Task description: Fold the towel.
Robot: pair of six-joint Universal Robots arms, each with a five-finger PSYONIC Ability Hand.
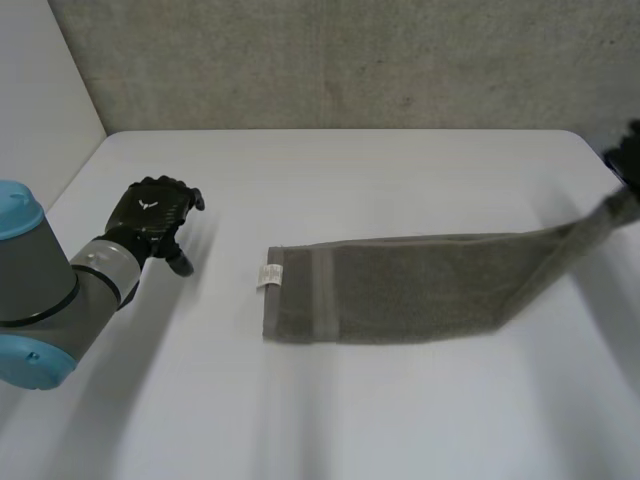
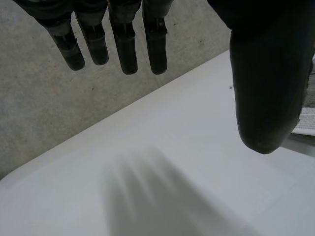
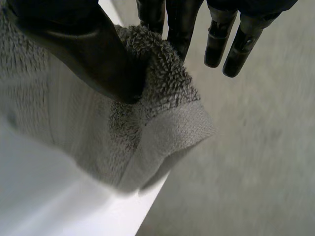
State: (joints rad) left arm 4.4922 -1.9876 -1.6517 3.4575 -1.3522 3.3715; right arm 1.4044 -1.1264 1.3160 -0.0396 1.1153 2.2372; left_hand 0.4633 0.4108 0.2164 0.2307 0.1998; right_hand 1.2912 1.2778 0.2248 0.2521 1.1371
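A grey towel (image 1: 400, 290), folded into a long strip, lies across the middle of the white table (image 1: 330, 420); a white label (image 1: 271, 276) sits at its left end. Its right end rises off the table toward my right hand (image 1: 628, 160) at the table's right edge. In the right wrist view the thumb (image 3: 83, 49) pinches that end of the towel (image 3: 157, 108) against the fingers (image 3: 179, 22). My left hand (image 1: 152, 215) hovers over the table well left of the towel, fingers (image 2: 125, 44) straight and spread, thumb (image 2: 268, 83) apart, holding nothing.
A grey concrete wall (image 1: 350, 60) stands behind the table's far edge. The towel's label (image 2: 306, 120) shows beside my left thumb in the left wrist view. My left arm (image 1: 40, 290) comes in over the table's left side.
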